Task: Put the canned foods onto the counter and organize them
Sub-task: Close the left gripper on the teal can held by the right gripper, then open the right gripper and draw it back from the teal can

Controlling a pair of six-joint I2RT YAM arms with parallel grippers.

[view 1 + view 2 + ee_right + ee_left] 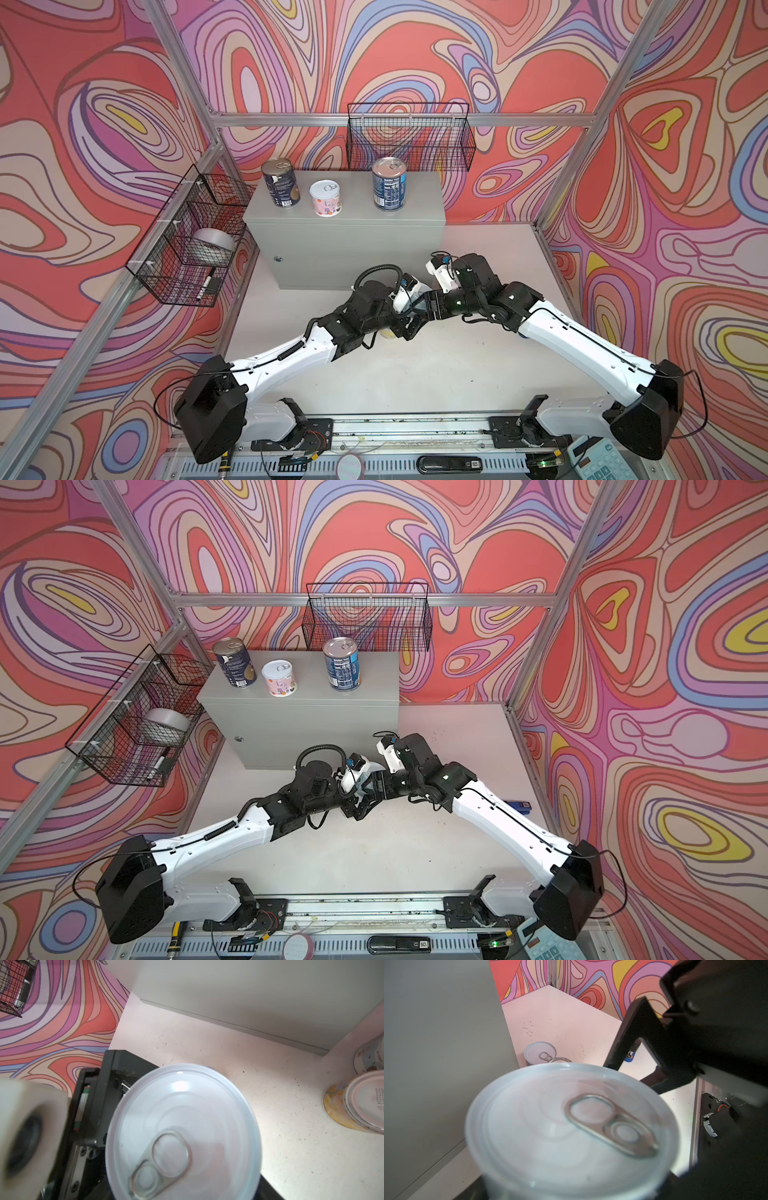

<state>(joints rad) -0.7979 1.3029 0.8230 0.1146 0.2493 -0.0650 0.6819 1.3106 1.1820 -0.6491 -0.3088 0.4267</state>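
Observation:
On the grey counter (345,245) stand two tall dark-blue cans (280,183) (389,185) with a short pink can (325,198) between them. Both arms meet low in front of it. A can with a silver pull-tab lid (182,1126) sits in my right gripper (419,309), which is shut on it. The same lid (571,1130) fills the left wrist view and hides the jaws of my left gripper (401,330), which is right against the can. Past the counter's corner, a yellow can (353,1101) stands upright beside a pale-blue can (369,1057).
A black wire basket (409,137) hangs on the back wall above the counter. Another basket (187,241) on the left wall holds a grey tape roll (212,245) and a marker. A small blue object (517,806) lies at the table's right edge.

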